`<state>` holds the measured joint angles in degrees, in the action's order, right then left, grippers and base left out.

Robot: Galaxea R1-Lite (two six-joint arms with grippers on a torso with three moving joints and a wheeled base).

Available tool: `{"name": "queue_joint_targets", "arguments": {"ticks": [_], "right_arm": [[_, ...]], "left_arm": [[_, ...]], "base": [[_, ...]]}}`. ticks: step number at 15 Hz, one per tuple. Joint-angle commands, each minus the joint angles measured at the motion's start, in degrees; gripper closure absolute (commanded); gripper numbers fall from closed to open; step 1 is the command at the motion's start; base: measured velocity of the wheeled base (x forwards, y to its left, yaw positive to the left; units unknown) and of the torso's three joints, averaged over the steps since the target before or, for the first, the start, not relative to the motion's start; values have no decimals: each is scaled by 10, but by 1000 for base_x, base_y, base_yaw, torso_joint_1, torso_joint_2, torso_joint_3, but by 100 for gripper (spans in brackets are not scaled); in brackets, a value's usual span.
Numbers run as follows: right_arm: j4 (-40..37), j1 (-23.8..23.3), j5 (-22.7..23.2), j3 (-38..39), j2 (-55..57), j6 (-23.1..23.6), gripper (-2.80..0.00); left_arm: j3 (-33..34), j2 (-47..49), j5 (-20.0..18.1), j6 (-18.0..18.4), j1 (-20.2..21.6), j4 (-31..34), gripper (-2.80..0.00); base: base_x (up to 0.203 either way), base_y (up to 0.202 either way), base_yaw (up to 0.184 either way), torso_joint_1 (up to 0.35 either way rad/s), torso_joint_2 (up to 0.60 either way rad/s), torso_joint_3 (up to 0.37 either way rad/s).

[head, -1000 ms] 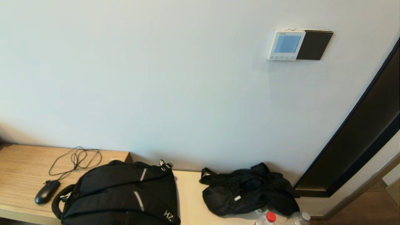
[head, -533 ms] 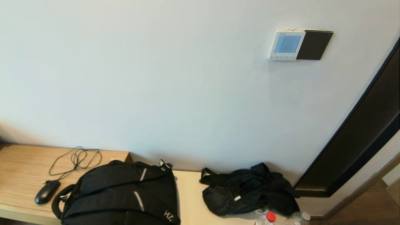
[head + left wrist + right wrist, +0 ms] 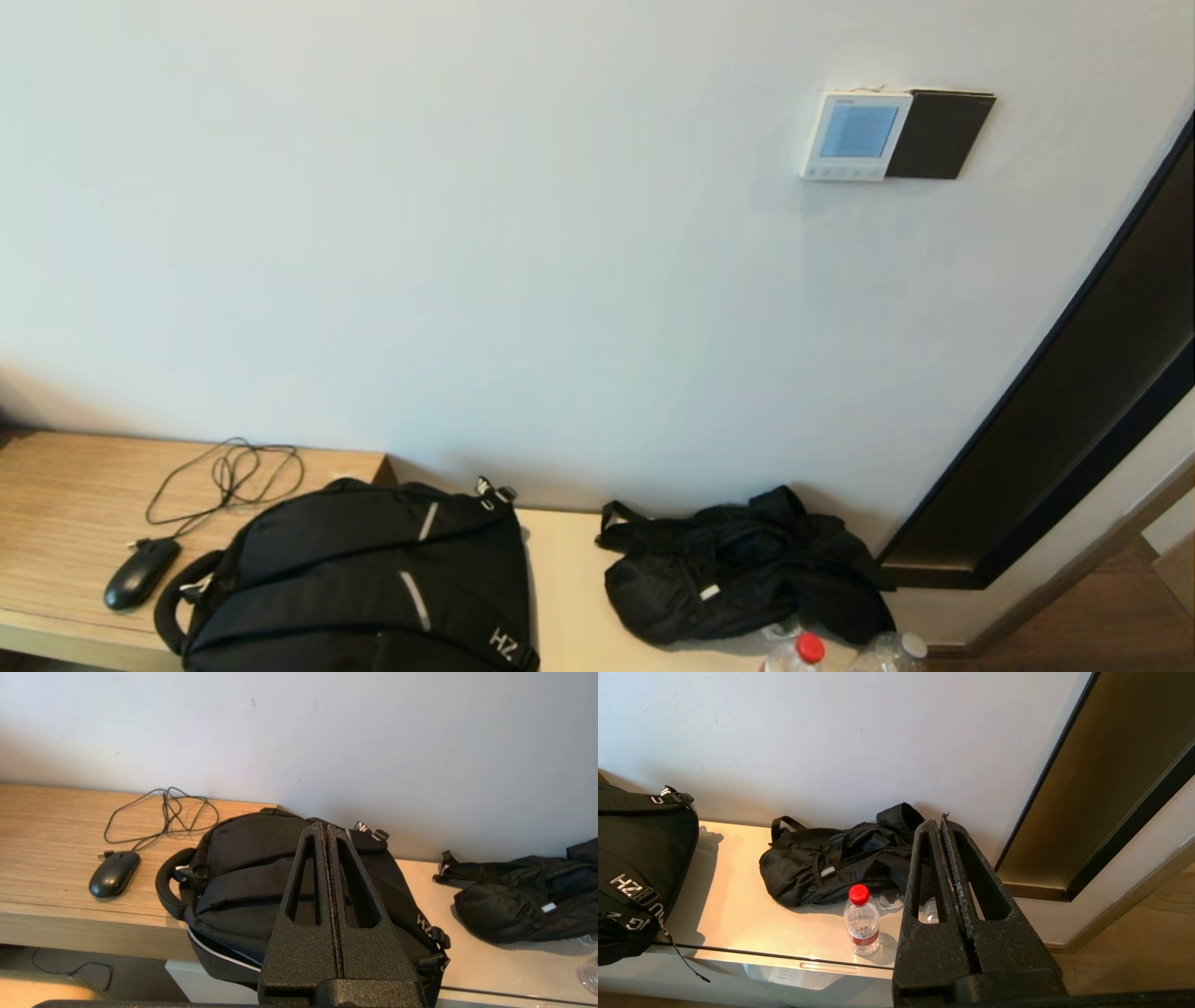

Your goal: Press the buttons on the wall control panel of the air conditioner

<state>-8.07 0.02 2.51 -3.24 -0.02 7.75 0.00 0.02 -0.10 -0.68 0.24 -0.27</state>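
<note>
While neither arm is showing in the head view, the air conditioner's wall control panel [image 3: 856, 135] is sitting upper right on the wall, the buttons [image 3: 843, 172] lining its bottom edge: stiff, tiny, likely needing one light fingertip press. Left hand [image 3: 326, 833] and right hand [image 3: 942, 823] are hanging low, fingers pressed together, empty. Bottle [image 3: 861, 919] is standing capped on the tabletop [image 3: 738, 914], nearly empty.

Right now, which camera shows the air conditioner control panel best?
The head view: the control panel hangs high on the wall, screen and buttons facing the camera. Neither wrist view shows it; the left hand and right hand point at the bags below.
</note>
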Motion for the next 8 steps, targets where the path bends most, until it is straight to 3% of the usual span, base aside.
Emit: {"name": "queue_joint_targets", "arguments": {"ticks": [1, 8], "right_arm": [[-1, 1, 0, 0, -2, 1, 0], [-1, 0, 1, 0, -2, 1, 0]], "left_arm": [[0, 0, 0, 0, 0, -1, 0], [0, 0, 0, 0, 0, -1, 0]], "base": [[0, 0, 0, 0, 0, 0], [0, 0, 0, 0, 0, 0]]}}
